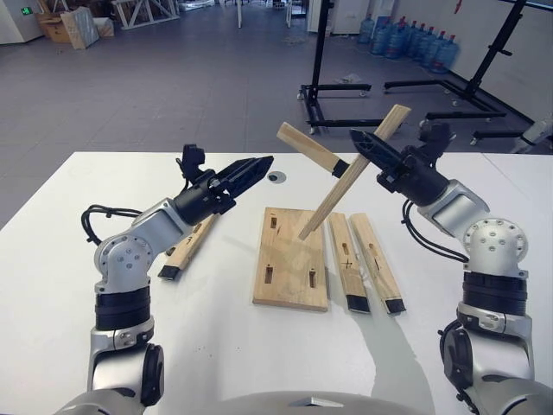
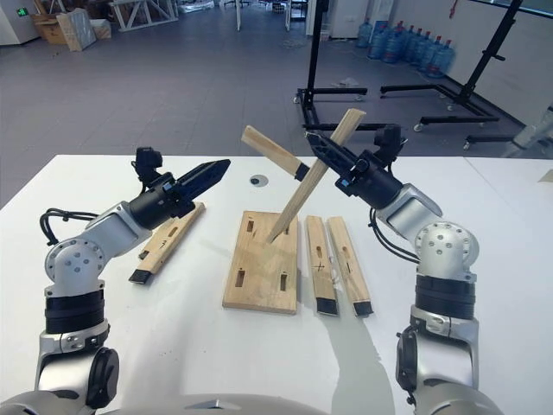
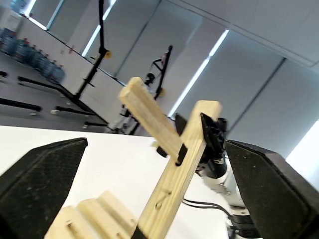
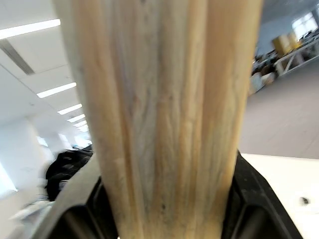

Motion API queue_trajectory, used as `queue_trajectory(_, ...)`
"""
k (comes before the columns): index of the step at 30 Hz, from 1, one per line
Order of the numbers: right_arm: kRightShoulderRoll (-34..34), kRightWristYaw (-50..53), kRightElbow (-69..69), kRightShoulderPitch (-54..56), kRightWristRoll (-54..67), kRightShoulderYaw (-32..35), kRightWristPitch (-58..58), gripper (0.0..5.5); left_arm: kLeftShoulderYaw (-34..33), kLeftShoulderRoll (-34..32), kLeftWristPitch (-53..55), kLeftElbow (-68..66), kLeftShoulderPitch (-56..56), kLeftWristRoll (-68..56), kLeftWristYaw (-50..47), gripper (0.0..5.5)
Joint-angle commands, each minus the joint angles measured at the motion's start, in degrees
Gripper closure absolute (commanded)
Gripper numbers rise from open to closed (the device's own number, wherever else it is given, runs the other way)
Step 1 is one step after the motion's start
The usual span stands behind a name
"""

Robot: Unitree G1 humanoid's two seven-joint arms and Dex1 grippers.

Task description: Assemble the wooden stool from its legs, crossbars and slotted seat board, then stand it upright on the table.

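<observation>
A leg (image 1: 333, 203) with a crossbar (image 1: 307, 147) stuck across it is gripped in the right claw (image 1: 367, 149). It's tilted, with its lower end hanging over the slotted seat board (image 1: 289, 268), which is laid flat on the bench (image 1: 225, 346). The left claw (image 1: 255, 169) is held wide open and empty above another leg (image 1: 186, 246).

White table (image 1: 43, 294) holds seat board (image 1: 291, 275), leg pair (image 1: 347, 259) beside, single leg (image 1: 182, 254) left

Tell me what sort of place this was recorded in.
Probably a large workshop or lab hall. The white table stands on an open grey floor, with black wheeled stands and a row of blue water bottles behind it.
</observation>
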State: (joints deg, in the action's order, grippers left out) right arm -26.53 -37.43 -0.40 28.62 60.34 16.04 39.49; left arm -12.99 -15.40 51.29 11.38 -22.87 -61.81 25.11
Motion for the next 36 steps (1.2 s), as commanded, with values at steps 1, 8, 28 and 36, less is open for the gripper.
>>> queue_trajectory(1,0.2,-6.6,4.3,1.2,-11.8,-2.6,-13.5,3.44,0.4,-0.7,-1.8,0.4,4.5,4.1,-1.8,0.10)
queue_trajectory(8,0.7,-16.8,18.1,6.3,-21.7,-6.6,-22.1,3.44,1.7,1.1,-4.1,0.0,6.3,7.5,-2.3,0.10)
queue_trajectory(28,5.6,-50.4,37.9,9.9,-30.3,-7.1,-57.9,3.44,3.5,0.6,-3.8,0.0,8.5,9.6,-1.0,0.10)
queue_trajectory(36,4.5,-54.3,45.8,14.8,-31.5,-6.8,-60.0,3.44,3.7,1.8,-3.9,1.7,9.1,9.1,-1.7,0.10)
